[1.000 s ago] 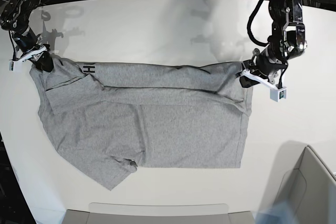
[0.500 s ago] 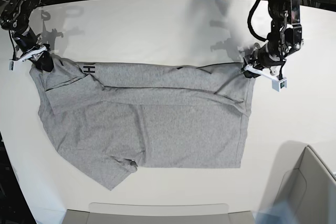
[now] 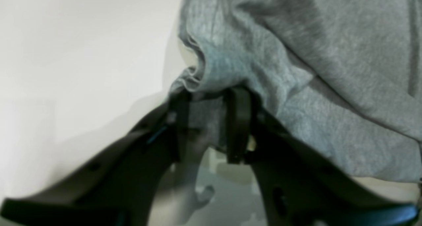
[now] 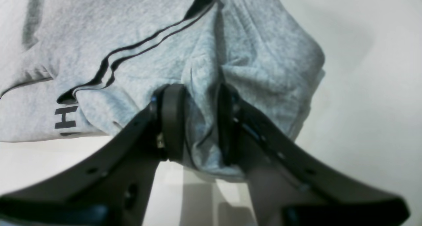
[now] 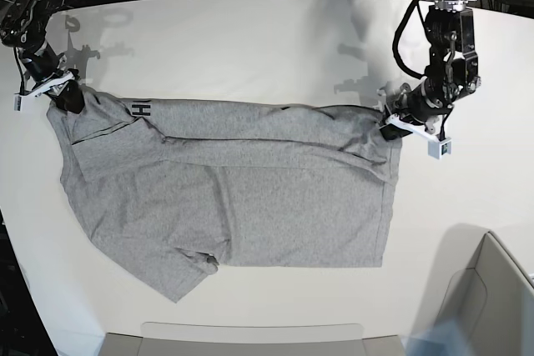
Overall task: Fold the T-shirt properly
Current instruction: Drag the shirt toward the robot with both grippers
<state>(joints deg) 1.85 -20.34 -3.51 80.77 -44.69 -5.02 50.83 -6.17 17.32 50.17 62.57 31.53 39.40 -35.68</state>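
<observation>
left pincer [image 3: 207, 127] closing on T-shirt [image 5: 234, 181] corner | right pincer [image 4: 197, 123] likewise | table [image 5: 250, 39] bare beyond

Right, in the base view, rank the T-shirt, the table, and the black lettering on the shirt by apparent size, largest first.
1. table
2. T-shirt
3. black lettering, only a small patch showing at the shirt's upper left fold

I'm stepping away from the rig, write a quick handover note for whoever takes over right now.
Left gripper: closing on the T-shirt, around bunched fabric at its corner.
Right gripper: closing on the T-shirt at the opposite corner, beside the black lettering.
The shirt lies spread on the white table, its far edge turned over along the width.
Done: both far corners reached, one fold along that edge.
Left: the remaining folds; one sleeve sticks out at the near edge.
</observation>
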